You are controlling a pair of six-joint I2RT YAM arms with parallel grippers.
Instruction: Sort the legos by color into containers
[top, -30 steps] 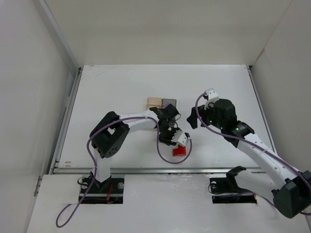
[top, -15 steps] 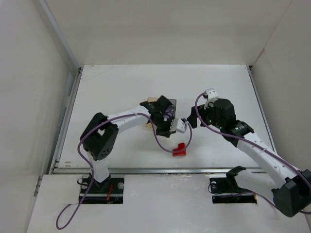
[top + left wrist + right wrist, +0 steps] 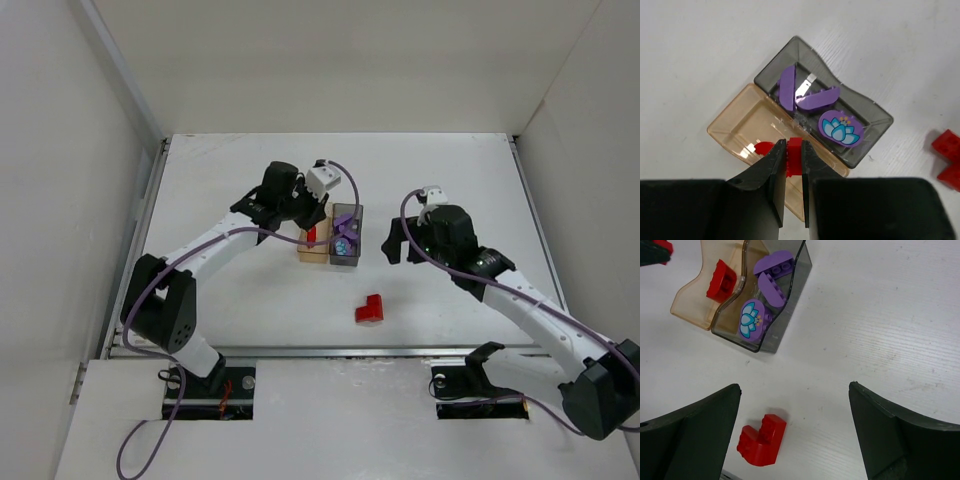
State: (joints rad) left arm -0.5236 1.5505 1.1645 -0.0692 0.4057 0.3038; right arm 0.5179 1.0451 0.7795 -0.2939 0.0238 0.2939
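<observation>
We hold small red brick [image 3: 795,159] in clenched left gripper [image 3: 793,148] over orange bin [image 3: 732,126] (next: release inside) | right gripper [image 3: 794,390] gaping above L-shaped brick [image 3: 761,439]

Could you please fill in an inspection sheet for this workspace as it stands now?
Surface: white table, flat.
Job's things: orange bin holds one red piece; grey bin, touching it, holds three purple pieces; red L-shaped brick lies loose on the table.
Clutter: nothing seen.
Hands: left hand shut on a small red brick above the orange bin; right hand open, empty.
Cables: purple cable along each arm.
Surroundings: white walls on three sides.
</observation>
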